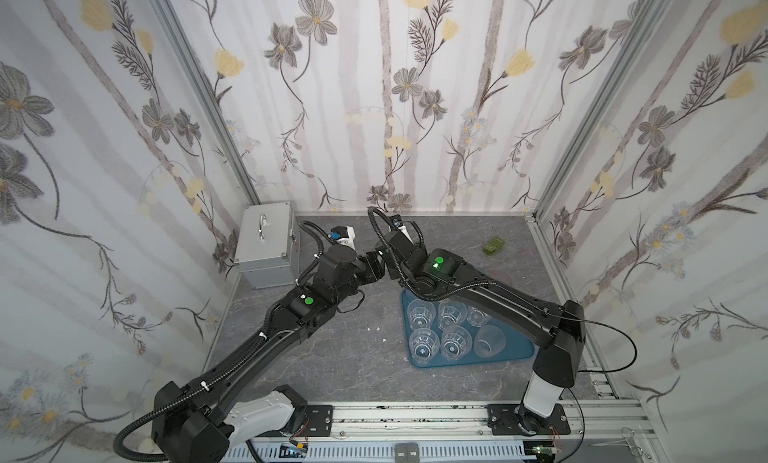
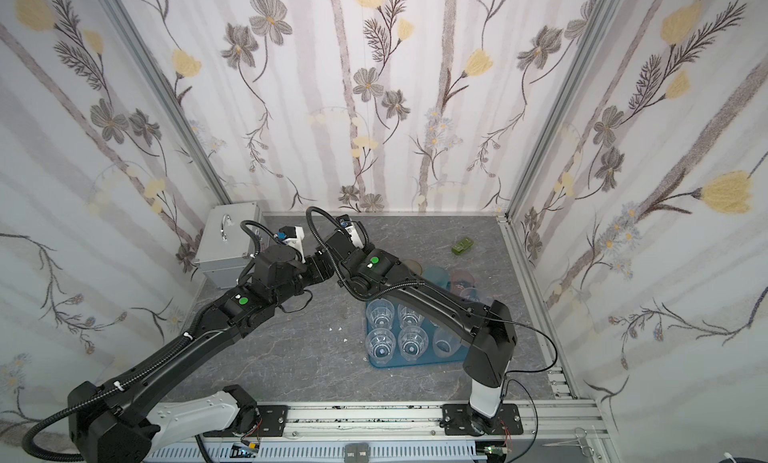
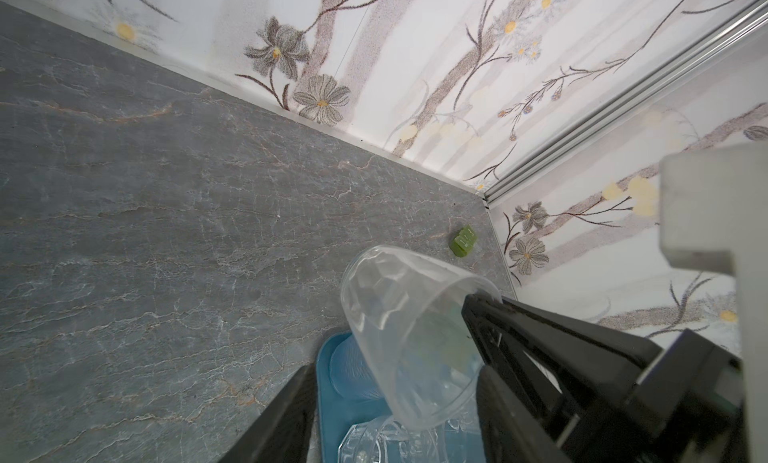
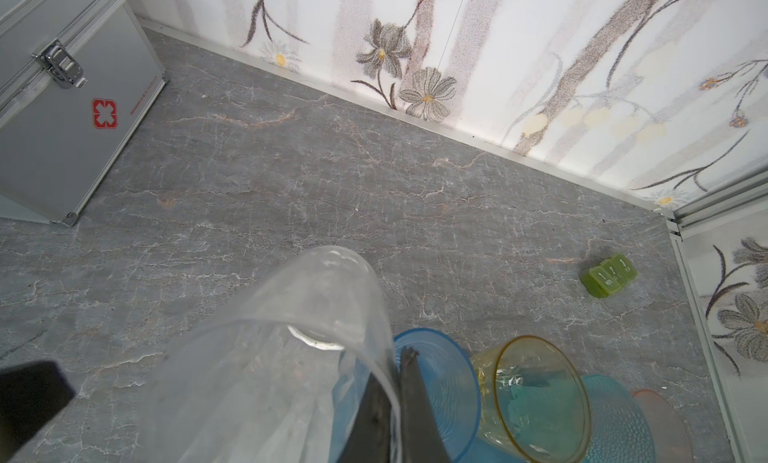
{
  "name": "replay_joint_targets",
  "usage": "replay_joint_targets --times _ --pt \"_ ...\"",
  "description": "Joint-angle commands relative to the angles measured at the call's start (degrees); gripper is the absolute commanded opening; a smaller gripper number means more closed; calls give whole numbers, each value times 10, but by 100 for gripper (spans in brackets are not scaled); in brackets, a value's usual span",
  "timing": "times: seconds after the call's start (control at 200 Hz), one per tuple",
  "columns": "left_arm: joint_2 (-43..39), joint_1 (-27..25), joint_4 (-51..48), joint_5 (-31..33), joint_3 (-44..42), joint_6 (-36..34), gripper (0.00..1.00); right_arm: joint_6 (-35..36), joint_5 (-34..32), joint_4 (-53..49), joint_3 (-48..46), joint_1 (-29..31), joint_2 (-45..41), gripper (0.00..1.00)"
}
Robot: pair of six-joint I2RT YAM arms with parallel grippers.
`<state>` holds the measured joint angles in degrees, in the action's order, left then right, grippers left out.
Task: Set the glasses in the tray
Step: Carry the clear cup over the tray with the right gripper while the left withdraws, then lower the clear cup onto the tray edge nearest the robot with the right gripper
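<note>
Up near the far corner of the flat teal-blue plastic tray (image 1: 515, 355), a clear faceted plastic tumbler (image 4: 291, 357) hangs tilted in the air, its rim pinched tight between the right fingers (image 4: 415, 398). The left fingers (image 3: 286, 415) stand spread, and the one I can see is clear of the tumbler's wall. Down in the tray five more clear faceted glasses (image 1: 422, 315) stand upright in two rows with a plain glass (image 1: 489, 343) seemingly tipped over beside them, a blue tumbler (image 4: 440, 378), a yellow tumbler (image 4: 536, 398), a teal tumbler (image 4: 615, 419) and a pink tumbler (image 4: 660, 419) crowd its far end, and farther off on the grey marbled surface (image 1: 332, 357) sit a small green box (image 1: 493, 245) and a silver metal case (image 1: 266, 249).
</note>
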<state>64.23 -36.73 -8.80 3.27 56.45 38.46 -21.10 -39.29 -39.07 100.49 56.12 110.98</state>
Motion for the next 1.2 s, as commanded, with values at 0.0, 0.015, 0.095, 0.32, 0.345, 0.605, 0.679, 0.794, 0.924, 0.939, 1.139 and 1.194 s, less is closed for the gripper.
replay_joint_targets --times 0.0,0.015,0.095,0.32,0.345,0.605,0.679,0.794,0.924,0.939,1.139,1.194 --pt "-11 -1 18 21 3 -15 69 0 -10 0 4 -11 -15 0" --pt "-12 -1 18 23 3 -16 69 0 -9 -1 4 -12 -17 0" --pt "-20 -2 18 36 -1 -23 71 -2 -1 -5 1 -23 -28 0" --pt "-31 -4 18 81 -24 -40 73 -15 27 -18 -46 -67 -93 0" --pt "-30 -6 18 85 -26 -40 73 -17 35 -19 -56 -74 -104 0" --pt "10 -38 25 132 -47 -52 74 -47 138 -41 -186 -174 -258 0" --pt "30 -51 30 139 -46 -57 74 -50 159 -52 -225 -203 -299 0" --pt "59 -75 35 150 -38 -61 74 -48 188 -76 -279 -255 -355 0" --pt "76 -99 47 158 -37 -60 74 -35 215 -103 -326 -317 -404 0" --pt "77 -101 49 158 -38 -59 74 -33 217 -105 -331 -323 -409 0" --pt "115 -120 65 158 -37 -60 75 -20 250 -127 -387 -390 -456 0" --pt "121 -123 67 157 -35 -63 75 -20 256 -137 -400 -403 -467 0"
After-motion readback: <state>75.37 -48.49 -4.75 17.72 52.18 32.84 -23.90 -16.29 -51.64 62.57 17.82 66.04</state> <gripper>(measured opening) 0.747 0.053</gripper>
